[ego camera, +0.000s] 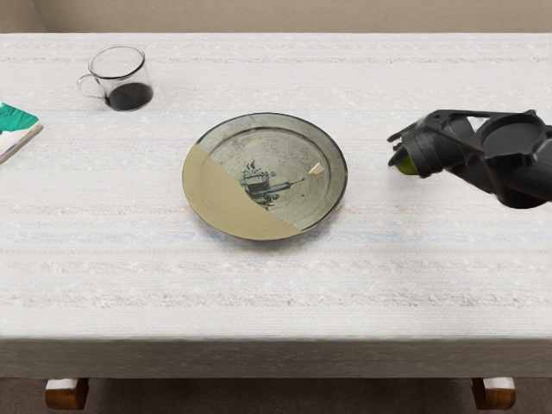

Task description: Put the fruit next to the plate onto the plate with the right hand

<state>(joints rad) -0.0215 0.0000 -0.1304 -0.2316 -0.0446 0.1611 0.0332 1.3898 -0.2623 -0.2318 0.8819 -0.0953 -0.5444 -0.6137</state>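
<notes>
Entry: your right hand (450, 151), fingers curled round the green fruit (401, 161), stands right of the plate (207, 185); the plate lies leftward.

Head view — downward slant over table (285, 289)

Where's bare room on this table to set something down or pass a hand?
Free: the front strip between plate and the near edge of the table; the back right, behind the right hand; the band between mug and plate. Crowded: right of the plate, where the right hand covers the fruit; the left edge, by mug and book.
</notes>
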